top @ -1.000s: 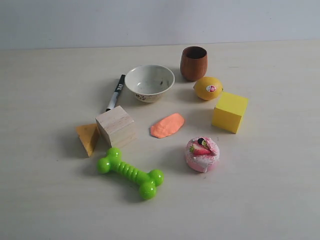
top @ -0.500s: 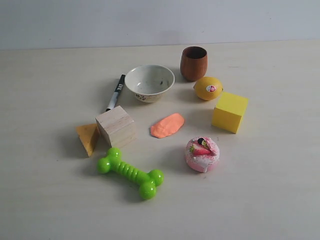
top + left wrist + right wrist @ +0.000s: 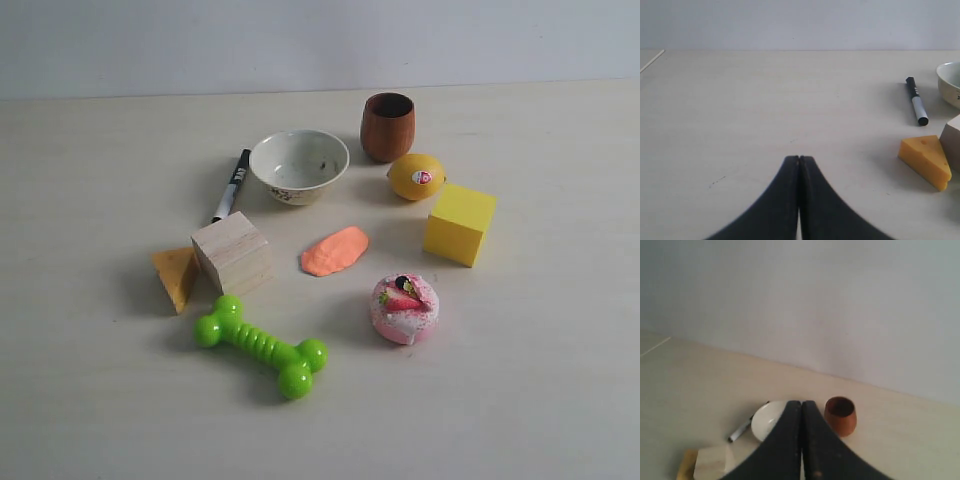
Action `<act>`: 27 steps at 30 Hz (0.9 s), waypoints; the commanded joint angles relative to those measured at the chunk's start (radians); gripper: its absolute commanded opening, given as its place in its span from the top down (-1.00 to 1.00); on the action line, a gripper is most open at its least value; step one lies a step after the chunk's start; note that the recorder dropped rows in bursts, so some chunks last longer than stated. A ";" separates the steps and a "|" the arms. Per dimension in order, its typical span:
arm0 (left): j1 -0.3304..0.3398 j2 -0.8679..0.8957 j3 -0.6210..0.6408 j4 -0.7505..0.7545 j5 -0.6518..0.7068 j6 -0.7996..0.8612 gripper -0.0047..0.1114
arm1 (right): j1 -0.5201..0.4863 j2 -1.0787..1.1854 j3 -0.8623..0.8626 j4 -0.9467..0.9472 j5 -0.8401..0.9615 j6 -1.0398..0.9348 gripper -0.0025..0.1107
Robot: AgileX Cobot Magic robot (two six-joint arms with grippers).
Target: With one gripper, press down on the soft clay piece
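— What is seen, largest first?
— A pale table (image 3: 90,400) is shown. The left gripper (image 3: 799,159) and the right gripper (image 3: 801,402) are each held above it with fingers clenched together, and nothing is grasped.
— And the objects?
— A ring is formed, with clock positions taken from its middle. A green bone toy (image 3: 260,345) is placed at 7 o'clock, a wooden block (image 3: 232,252) at 9, a white bowl (image 3: 299,165) at 11, a yellow cube (image 3: 460,224) at 3, a brown cup (image 3: 388,126) at 1 and a pink cake toy (image 3: 404,308) at 4.
— And the soft clay piece (image 3: 335,250)?
— It is laid flat at the middle and is touched by nothing. A lemon (image 3: 416,176) is set at 2, a cheese wedge (image 3: 177,276) just beyond the block at 9, and a marker (image 3: 231,185) at 10.
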 commanded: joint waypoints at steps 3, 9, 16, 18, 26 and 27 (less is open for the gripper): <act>0.001 -0.006 -0.003 0.003 -0.009 0.001 0.92 | 0.150 0.207 -0.066 -0.130 0.034 0.095 0.96; 0.001 -0.006 -0.003 0.003 -0.009 0.001 0.92 | 0.323 0.378 -0.102 -0.388 0.078 0.303 0.96; 0.001 -0.006 -0.003 0.003 -0.009 0.001 0.92 | 0.406 0.584 -0.236 -0.450 0.182 0.335 0.96; 0.001 -0.006 -0.003 0.003 -0.009 0.001 0.92 | 0.406 0.639 -0.284 -0.448 0.239 0.335 0.96; 0.001 -0.006 -0.003 0.003 -0.009 0.001 0.92 | 0.406 0.820 -0.396 -0.419 0.293 0.329 0.96; 0.001 -0.006 -0.003 0.003 -0.009 0.001 0.92 | 0.406 0.833 -0.396 -0.410 0.290 0.324 0.96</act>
